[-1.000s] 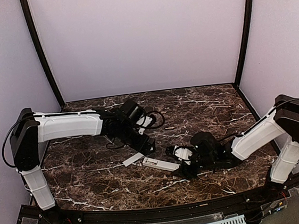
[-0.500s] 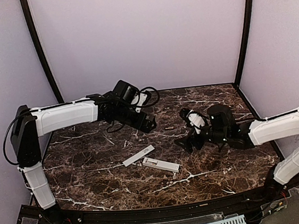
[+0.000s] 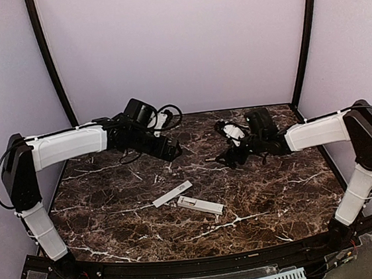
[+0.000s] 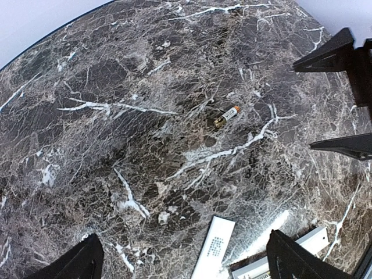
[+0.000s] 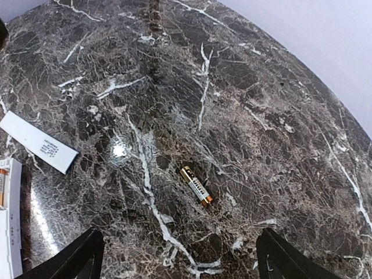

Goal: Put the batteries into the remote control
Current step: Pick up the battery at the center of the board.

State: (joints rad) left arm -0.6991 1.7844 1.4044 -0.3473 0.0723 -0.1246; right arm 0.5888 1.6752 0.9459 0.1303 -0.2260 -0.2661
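Observation:
The remote control lies at the table's front centre, a white bar with its compartment open; it also shows at the edges of both wrist views. An orange battery end shows inside it. One loose battery lies on the marble farther back, between the two grippers. My left gripper hovers open left of it. On the battery's right, my right gripper is open too, with the battery ahead of its fingertips. Neither holds anything.
A thin flat white strip lies just left of the remote control. The right gripper's dark fingers show at the right edge of the left wrist view. Lilac walls and black posts close the table in.
Both arms have pulled back from the remote control toward the rear of the table. The right gripper swung from the front right up to the loose battery, and both jaws have widened.

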